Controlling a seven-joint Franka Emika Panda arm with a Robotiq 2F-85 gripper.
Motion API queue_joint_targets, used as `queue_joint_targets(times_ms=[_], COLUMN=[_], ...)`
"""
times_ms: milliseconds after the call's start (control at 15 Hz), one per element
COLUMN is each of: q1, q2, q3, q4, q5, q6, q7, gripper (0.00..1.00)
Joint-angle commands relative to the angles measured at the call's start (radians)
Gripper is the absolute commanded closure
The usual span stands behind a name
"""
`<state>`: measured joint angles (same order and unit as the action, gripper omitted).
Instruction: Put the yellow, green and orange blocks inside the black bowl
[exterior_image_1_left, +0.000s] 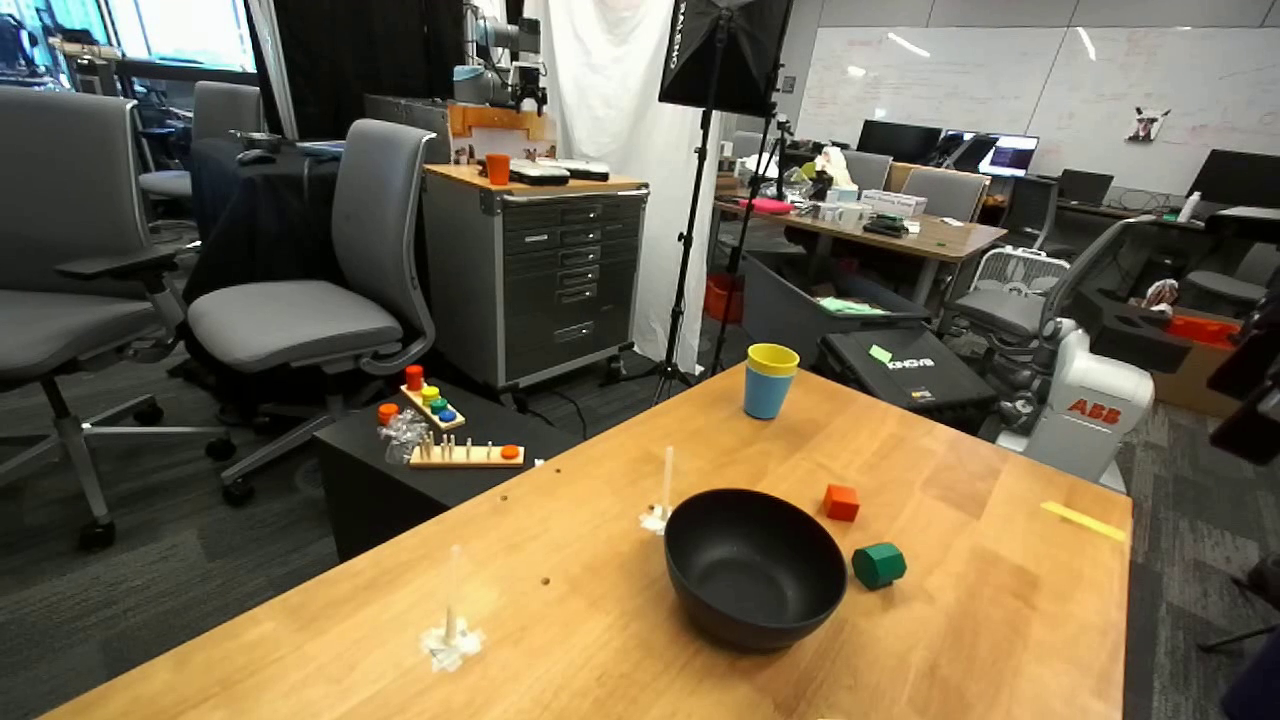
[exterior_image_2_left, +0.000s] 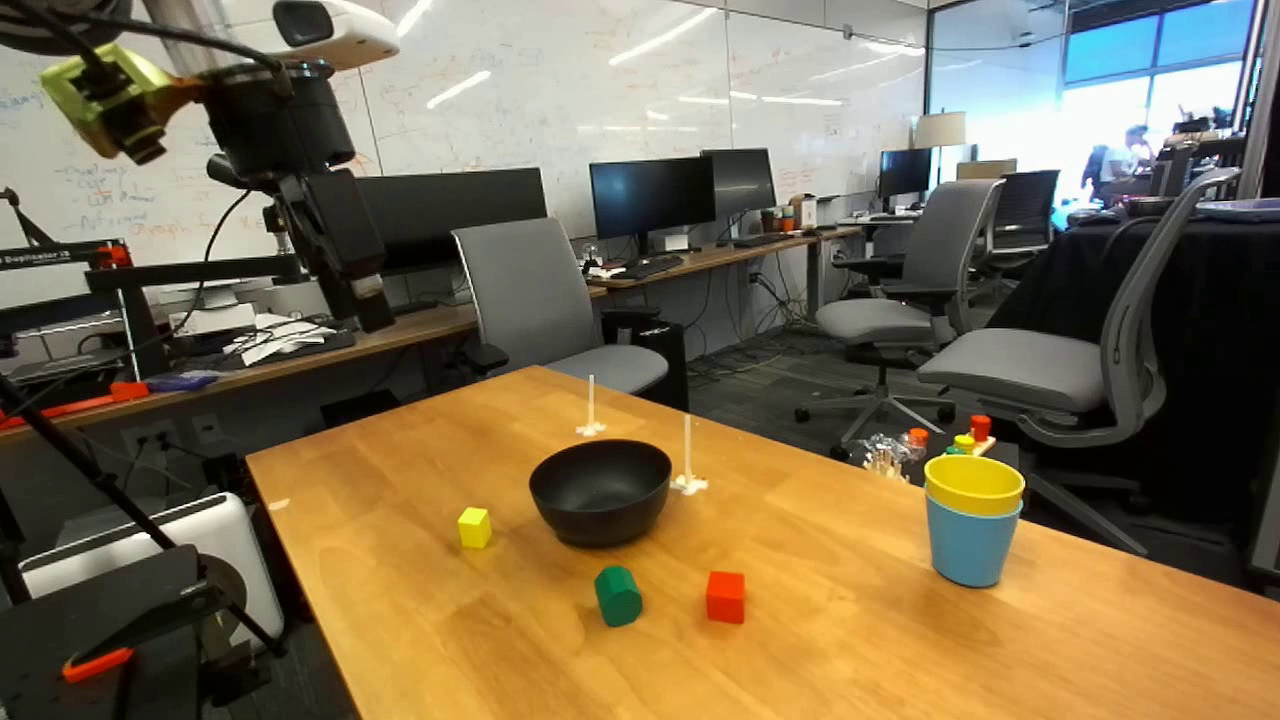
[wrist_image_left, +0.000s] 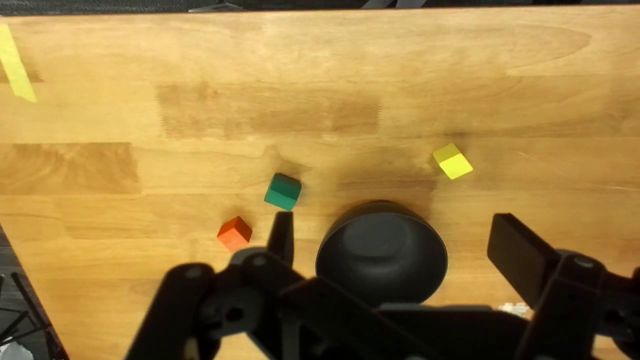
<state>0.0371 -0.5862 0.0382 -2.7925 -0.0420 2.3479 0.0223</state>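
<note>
One wooden table (exterior_image_2_left: 850, 660) stretches across both exterior views, and the wrist view looks down on it. Above the table hangs the black gripper (wrist_image_left: 394, 242), its jaws set wide apart. Next in size comes the black bowl (exterior_image_2_left: 600, 515), upright, its round mouth facing up; in the wrist view it shows between the jaws, well below them. Near one corner of the table a yellow cup (exterior_image_1_left: 772, 357) sits nested in a blue cup (exterior_image_1_left: 767, 395), both upright. By another corner a strip of yellow tape (exterior_image_1_left: 1083, 521) lies flat, one end close to the table edge at the top of the wrist view. A thin stick (exterior_image_1_left: 668, 480) stands upright just beside the bowl, a second stick (exterior_image_2_left: 591, 402) farther off.

Smallest are the green block (wrist_image_left: 283, 192), the orange block (wrist_image_left: 235, 234) and the yellow block (wrist_image_left: 453, 161), all on the table outside the bowl. The green one, many-sided, lies near the bowl, its faces askew to that edge; it is about as long as broad, so its long axis cannot be told. The orange one rests near the green one, farther from that edge, a corner pointing toward it. The yellow one lies well apart from both, nearer that edge than either, its sides likewise aslant.
</note>
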Motion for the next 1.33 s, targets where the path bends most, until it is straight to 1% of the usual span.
queue_joint_targets(times_ms=[0,200,333,533,800,867,1000,1133,1267], q1=[0.011,0.028,0.032,0.035,-0.002,-0.015,-0.060,-0.095,-0.107], q2=[0.046,0.115,0.175,0.285,0.440,0.480,0.542,0.568,0.576], q3=[0.064,0.120,0.161,0.210,0.264,0.273,0.288,0.276,0.250], q4=[0.003,0.004,0.004,0.004,0.003,0.003,0.003,0.004,0.008], q5=[0.020,0.039,0.050,0.064,0.015,-0.012,-0.105,-0.211,-0.295], q6=[0.033,0.093,0.172,0.322,0.554,0.622,0.722,0.764,0.755], q7=[0.110,0.207,0.295,0.423,0.593,0.627,0.716,0.803,0.861], gripper=[0.00,0.00,0.00,0.00,0.00,0.00,0.00,0.00,0.00])
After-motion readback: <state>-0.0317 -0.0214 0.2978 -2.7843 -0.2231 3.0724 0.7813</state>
